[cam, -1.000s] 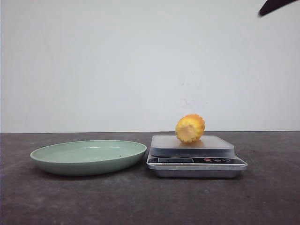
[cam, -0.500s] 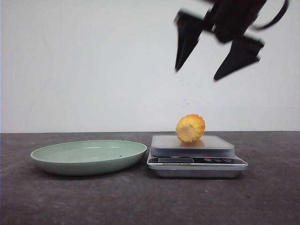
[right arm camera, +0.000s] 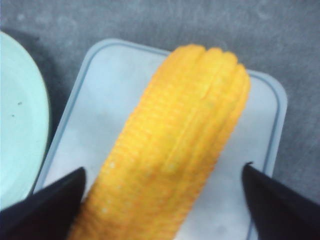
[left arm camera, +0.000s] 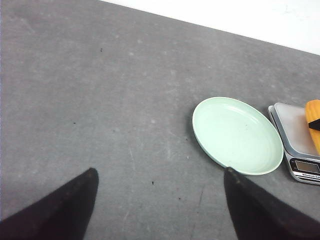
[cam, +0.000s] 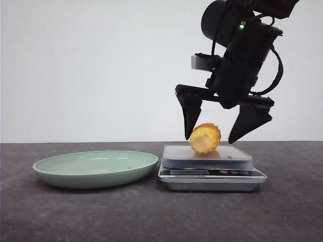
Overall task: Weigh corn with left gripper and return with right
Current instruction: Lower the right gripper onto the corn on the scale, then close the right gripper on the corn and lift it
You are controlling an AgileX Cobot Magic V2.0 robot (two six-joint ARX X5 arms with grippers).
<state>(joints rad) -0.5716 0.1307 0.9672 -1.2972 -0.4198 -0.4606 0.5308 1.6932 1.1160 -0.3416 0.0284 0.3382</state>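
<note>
On the scale (cam: 212,166) in the front view, the corn (cam: 205,137) lay on the weighing platform with its flat cut end toward the camera. The right gripper (cam: 217,128) hung directly over it with its jaws spread wide, one fingertip just beside the corn on the side toward the green plate (cam: 95,168), the other well clear on the far side. Neither finger appeared to touch the cob. The plate sat just beside the scale, to the scale's left.

From the left wrist view, the left gripper (left arm camera: 160,205) was open and holding nothing, parked well away from the scale over the dark table (left arm camera: 90,100). The plate (left arm camera: 237,135) lay between it and the scale (left arm camera: 297,145), and only a sliver of corn (left arm camera: 313,122) showed at the frame edge.

Seen by the right wrist camera, the corn (right arm camera: 175,145) lay slightly diagonal across the scale's pale platform (right arm camera: 115,100), filling the space between the two dark fingertips (right arm camera: 45,200), which straddled it with a gap on each side. The plate's rim (right arm camera: 20,120) showed beside the scale.

The step in hand looked to be the right-hand pickup for the return. To do it well, the gripper probably needed to come a little lower so the pads met the cob at its widest girth, and shift slightly toward the plate to centre it. Closing across the rounded sides rather than along the length should grip best; a gentle, square close would keep the cob from rolling or skidding off the smooth platform.
</note>
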